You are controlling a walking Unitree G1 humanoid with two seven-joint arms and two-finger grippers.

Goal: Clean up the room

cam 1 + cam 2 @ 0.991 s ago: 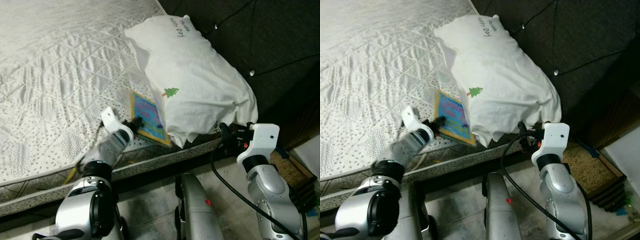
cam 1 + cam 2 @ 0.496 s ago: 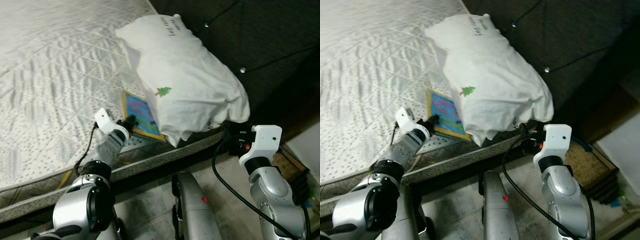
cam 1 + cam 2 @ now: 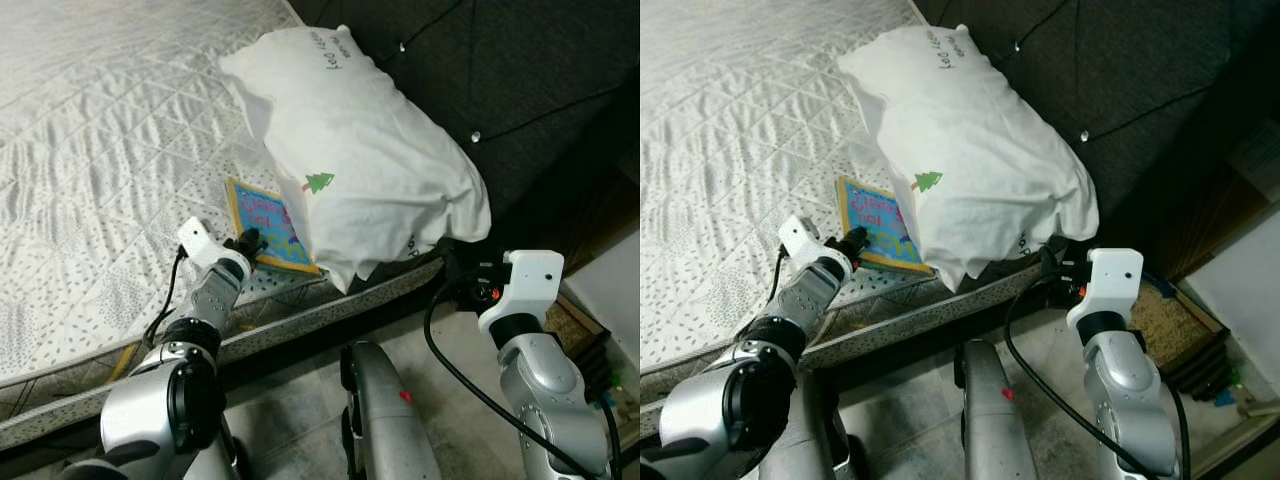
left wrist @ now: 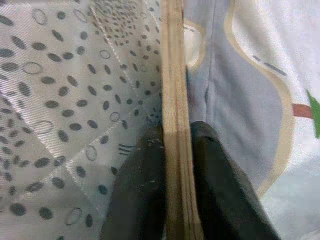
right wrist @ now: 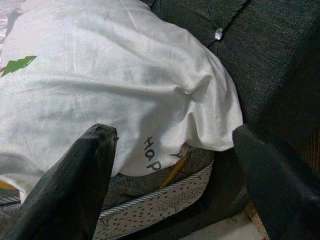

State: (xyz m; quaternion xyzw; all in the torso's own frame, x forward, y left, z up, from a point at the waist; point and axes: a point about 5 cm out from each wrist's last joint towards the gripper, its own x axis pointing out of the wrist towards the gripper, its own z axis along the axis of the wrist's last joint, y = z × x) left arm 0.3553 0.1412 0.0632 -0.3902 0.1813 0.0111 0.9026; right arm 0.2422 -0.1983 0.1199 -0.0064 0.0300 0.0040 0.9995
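Note:
A colourful picture book [image 3: 262, 224] lies on the mattress [image 3: 100, 180] near its front edge, its far part tucked under a big white pillow [image 3: 350, 150] with a small green tree print. My left gripper [image 3: 246, 243] is shut on the book's near edge; in the left wrist view the black fingers [image 4: 220, 200] pinch the book's page edges [image 4: 176, 150]. My right gripper [image 5: 175, 165] hangs open off the bed's corner, pointing at the pillow's [image 5: 115, 85] lower end, apart from it.
A dark tufted headboard [image 3: 520, 70] rises behind the pillow. Tiled floor [image 3: 440, 360] lies below the bed's front edge. Brown boxes [image 3: 580, 330] sit on the floor at the right, beside a white surface [image 3: 615, 290].
The camera has shifted, so the whole scene sits differently. My left gripper stays on the book's near edge and the right arm holds its place by the bed's corner.

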